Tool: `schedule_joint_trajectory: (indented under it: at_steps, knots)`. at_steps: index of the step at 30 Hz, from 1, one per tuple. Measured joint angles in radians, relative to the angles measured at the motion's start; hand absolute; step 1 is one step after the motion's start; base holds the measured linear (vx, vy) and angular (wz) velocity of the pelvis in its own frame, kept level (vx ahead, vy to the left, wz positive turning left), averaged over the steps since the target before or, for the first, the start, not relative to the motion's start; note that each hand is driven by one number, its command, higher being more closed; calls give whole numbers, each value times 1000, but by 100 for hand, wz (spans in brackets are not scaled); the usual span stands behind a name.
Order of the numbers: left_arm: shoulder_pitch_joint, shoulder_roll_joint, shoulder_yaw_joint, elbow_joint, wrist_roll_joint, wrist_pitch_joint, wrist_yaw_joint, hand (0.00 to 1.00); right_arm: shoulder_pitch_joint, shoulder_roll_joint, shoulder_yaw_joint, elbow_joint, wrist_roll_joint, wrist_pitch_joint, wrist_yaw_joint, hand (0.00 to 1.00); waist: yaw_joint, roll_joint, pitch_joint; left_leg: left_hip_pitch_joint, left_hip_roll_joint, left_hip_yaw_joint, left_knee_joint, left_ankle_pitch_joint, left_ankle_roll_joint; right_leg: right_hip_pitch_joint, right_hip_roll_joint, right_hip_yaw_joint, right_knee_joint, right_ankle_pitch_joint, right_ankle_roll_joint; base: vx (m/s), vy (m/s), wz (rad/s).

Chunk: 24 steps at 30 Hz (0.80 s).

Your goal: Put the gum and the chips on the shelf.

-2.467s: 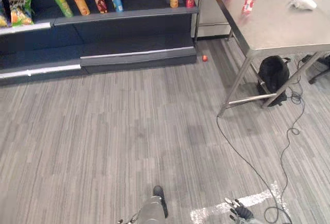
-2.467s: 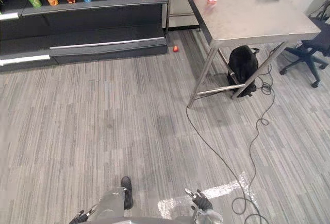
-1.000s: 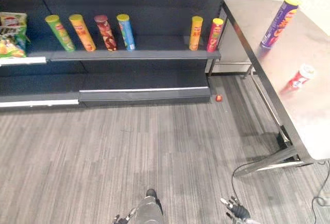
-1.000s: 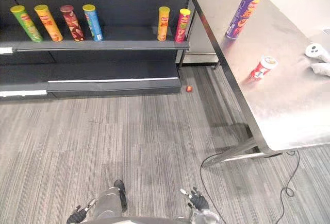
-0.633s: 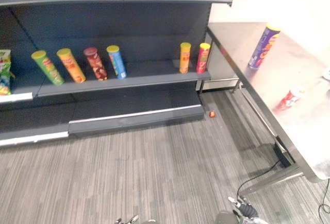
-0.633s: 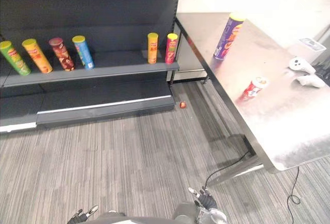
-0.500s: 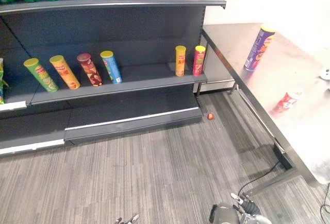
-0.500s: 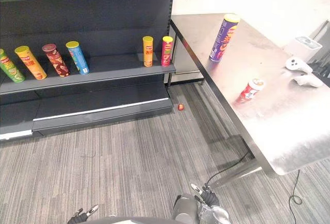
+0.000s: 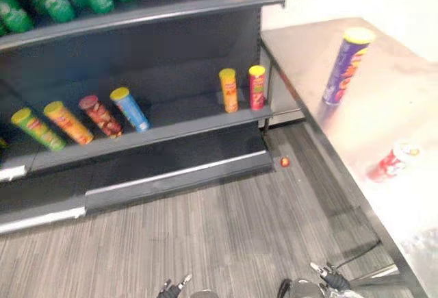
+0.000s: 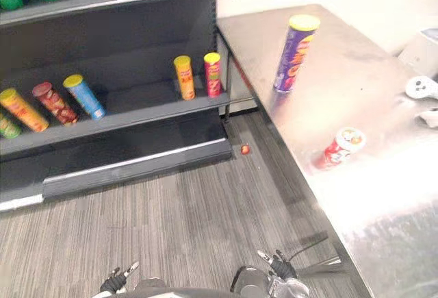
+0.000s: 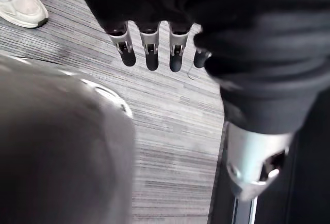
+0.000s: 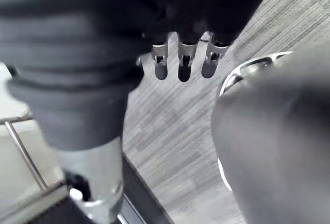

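- Left hand: hangs low over the striped floor, loose and straight, nothing held. Risk: if idle during the carry, it may brush the shelf edge.
- Dark shelf: well ahead of the left hand, with a row of leaning chip tubes and two upright ones. Risk: a new can set down carelessly would knock a neighbour over; the gap between the groups looks the safer slot.
- Small red object: on the floor ahead of and between both hands, near the shelf foot. Risk: likely underfoot on the way back.
- Right hand: low, relaxed, empty.
- Purple chips can: upright on the table, far ahead and right of the right hand. Risk: tall and narrow, so a side-on touch would probably topple it.
- Red-and-white gum tub: on the table, nearer, ahead-right of the right hand. Risk: light, likely to skid away before the fingers close.
- Steel table: well above both hands. Risk: a rising arm may strike its rim.
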Motion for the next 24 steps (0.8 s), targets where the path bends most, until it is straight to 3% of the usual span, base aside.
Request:
schedule_joint_trajectory:
  at_steps: [1, 2, 3, 4, 5, 6, 9, 10, 12, 13, 15, 18, 21, 23, 24]
  knots:
    - [6, 1, -4, 0, 0, 0, 0, 0, 4, -1, -2, 4, 1, 0, 0, 0, 2, 6, -9, -22, 4, -11, 42, 73, -6, 7, 11, 21, -11, -1, -2, 334, 12, -104]
    - [11, 9, -5, 9, -1, -1, 0, 0, 8, 1, -11, 3, 2, 2, -2, 0, 8, -3, -11, -78, 7, -24, 142, 47, -25, 22, 21, 72, -39, -5, -12, 329, 94, -98]
    - [4, 8, 4, 19, 0, 1, -1, 0, 11, -4, -27, 8, 5, 6, -7, 0, 6, 3, -5, -127, -8, -4, 208, -134, 14, 45, 27, 114, -60, -6, -13, 315, 125, -94]
    - [6, 5, 8, 17, -2, 0, -1, 0, 19, -5, -31, 12, 8, 7, -10, 0, 7, 1, -4, -142, -23, 11, 214, -194, 47, 61, 26, 135, -72, -5, -13, 299, 154, -92]
    - [11, 5, 14, 17, -9, -2, 1, 0, 33, -3, -32, 15, 12, 8, -11, 0, 9, -7, 0, -171, -65, 40, 182, -274, 106, 101, 20, 179, -97, -2, -8, 302, 188, -115]
    - [20, 5, 13, 19, -23, -2, 0, 0, 40, 5, -46, 23, 13, 11, -11, 0, 17, -18, 1, -184, -106, 47, 71, -305, 132, 116, 10, 232, -104, 1, 0, 334, 286, -152]
    - [36, 3, 15, 19, -41, -2, 0, 0, 42, 19, -69, 17, 11, 7, -11, 0, 31, -26, -1, -173, -126, -36, -308, -289, 167, 118, 8, 378, -111, -16, 49, 275, 406, -178]
    - [42, -1, 30, 20, -42, -1, 0, 0, 54, 18, -66, 8, 8, 4, -12, 0, 27, -26, 0, -141, -121, -102, -486, -210, 156, 118, -4, 454, -109, -35, 85, 188, 340, -126]
    - [53, 3, 33, 21, -41, -2, 2, 0, 78, 27, -70, 6, 4, 4, -14, 0, 24, -30, -13, -113, -156, -53, -504, -185, 113, 130, -40, 480, -118, -33, 99, 239, 338, -106]
    - [45, 7, 33, 19, -41, -7, 3, 0, 87, 34, -85, 7, 4, 5, -11, 0, 14, -40, -15, -108, -156, -30, -500, -201, 116, 113, -41, 447, -79, -30, 105, 344, 359, -95]
    - [41, 30, 45, 26, -46, -13, -1, 0, 95, 63, -122, 24, 1, 6, -10, 0, 8, -81, -26, -93, -189, -13, -472, -249, 110, 104, -24, 423, -90, 15, 75, 266, 251, -84]
    - [31, 45, 30, 47, -47, -9, 0, 0, 71, 72, -180, 76, -9, 6, -9, 0, 6, -92, -27, -99, -216, -13, -388, -279, 116, 116, -48, 485, -175, 52, 86, 203, 242, -88]
    - [2, 59, -44, 79, -39, -10, 0, 0, 64, 67, -252, 90, -34, 0, -11, 0, 0, -76, -32, -89, -236, -44, -385, -296, 141, 57, -54, 524, -172, 129, 127, 92, 123, -103]
    - [-4, 54, -64, 80, -39, -10, 1, 0, 41, 48, -253, 90, -35, 1, -24, 0, 7, -49, -11, -36, -223, 23, -455, -303, 153, -30, -40, 481, -93, 179, 100, -5, 109, -144]
    - [-8, 46, -86, 82, -39, -10, 2, 0, 24, 38, -242, 88, -35, 0, -32, 0, 4, -34, 4, 11, -222, 72, -518, -301, 159, -77, -50, 362, -35, 213, 58, -61, 95, -148]
